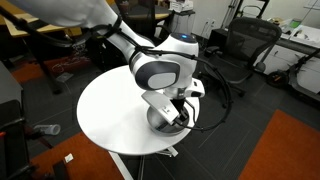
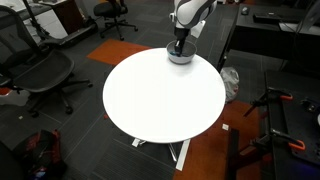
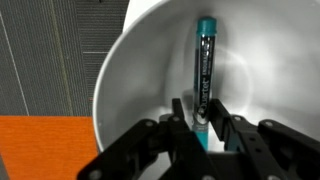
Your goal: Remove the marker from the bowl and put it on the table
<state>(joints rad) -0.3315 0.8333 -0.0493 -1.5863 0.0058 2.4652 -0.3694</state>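
The teal-blue marker (image 3: 204, 60) lies inside the grey bowl (image 3: 130, 70), its dark end toward my fingers. My gripper (image 3: 200, 115) reaches down into the bowl, and its two black fingers press against both sides of the marker's near end. The marker still rests on the bowl's inner wall. In both exterior views the bowl (image 1: 160, 121) (image 2: 181, 58) stands near the edge of the round white table (image 1: 105, 110) (image 2: 160, 100), with the gripper (image 1: 178, 112) (image 2: 180, 45) lowered into it. The marker is hidden there.
Black office chairs (image 1: 240, 45) (image 2: 45, 70) stand around the table. Orange carpet (image 3: 45, 145) and grey ribbed floor lie below the table's edge beside the bowl. A black stand (image 2: 275, 120) is close to the table.
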